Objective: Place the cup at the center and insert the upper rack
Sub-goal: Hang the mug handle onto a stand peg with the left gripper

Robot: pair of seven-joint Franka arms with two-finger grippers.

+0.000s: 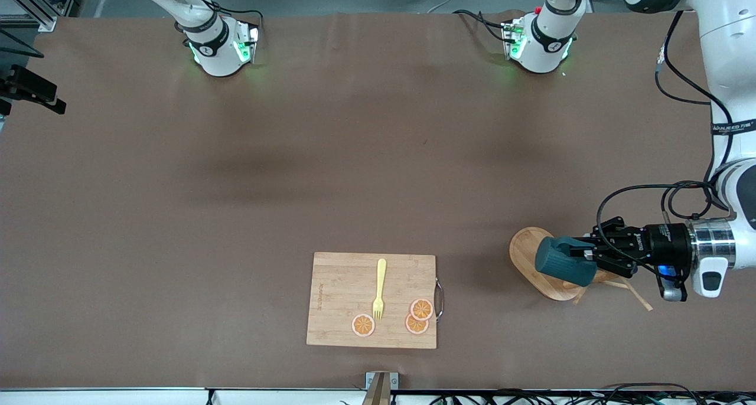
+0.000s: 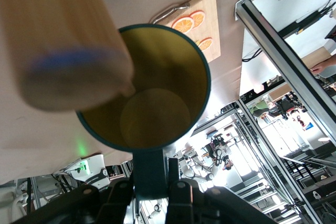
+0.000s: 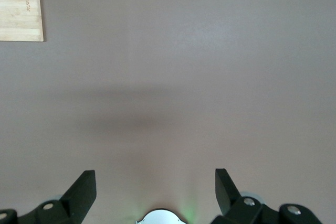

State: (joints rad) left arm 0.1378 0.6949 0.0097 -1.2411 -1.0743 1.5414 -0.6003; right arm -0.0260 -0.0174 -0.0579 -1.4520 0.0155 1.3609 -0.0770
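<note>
The dark teal cup [image 1: 564, 262] is held on its side in the air over the wooden rack's oval base [image 1: 527, 252]. My left gripper [image 1: 582, 255] is shut on the cup's handle [image 2: 150, 171]. The left wrist view looks into the cup's mustard-yellow inside [image 2: 155, 111]. The rack stands upright on the table toward the left arm's end. Its blurred post [image 2: 63, 40] crosses the cup's rim, and its thin pegs [image 1: 638, 297] stick out under the gripper. My right gripper [image 3: 155, 192] is open and empty above bare table; it shows at the left edge of the front view.
A bamboo cutting board [image 1: 373, 300] lies near the table's front edge, with a yellow fork [image 1: 380, 288] and three orange slices [image 1: 420, 309] on it. Its corner shows in the right wrist view [image 3: 21, 6]. The arm bases [image 1: 218, 45] stand along the table's back edge.
</note>
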